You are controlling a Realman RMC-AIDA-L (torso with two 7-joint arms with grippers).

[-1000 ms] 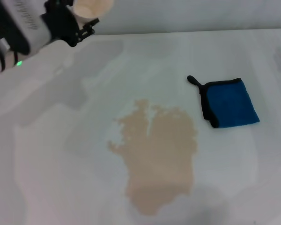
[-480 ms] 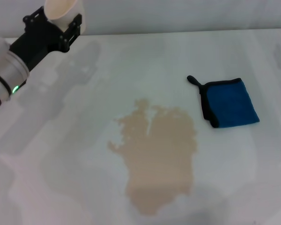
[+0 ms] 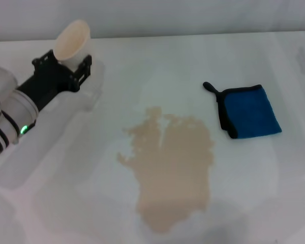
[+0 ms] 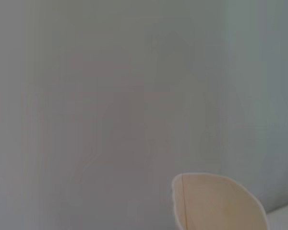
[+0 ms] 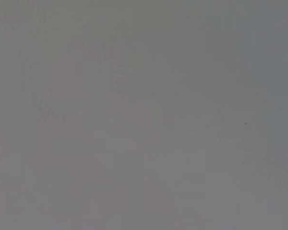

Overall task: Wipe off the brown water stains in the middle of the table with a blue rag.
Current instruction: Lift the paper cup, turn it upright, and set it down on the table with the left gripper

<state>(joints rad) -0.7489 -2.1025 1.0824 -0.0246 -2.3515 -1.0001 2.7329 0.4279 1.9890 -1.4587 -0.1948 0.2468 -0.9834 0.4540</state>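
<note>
The brown water stains (image 3: 170, 168) spread as a pale tan, ragged puddle across the middle of the white table (image 3: 66, 203). To their right lies the blue rag (image 3: 249, 112), folded flat, with black edging and a black loop tab at its far left corner. My left gripper (image 3: 71, 63) hangs over the table's far left, shut on a cream paper cup (image 3: 73, 43) that stands mouth up and tilted. The cup's rim (image 4: 216, 201) also fills a corner of the left wrist view. My right gripper is out of view; its wrist view is a blank grey.
The table's far edge (image 3: 193, 34) meets a pale wall behind. Bare white tabletop lies between the puddle and the rag and around both.
My left arm has swung down and toward the near left with the cup, which now stands more upright. Rag and puddle have not moved.
</note>
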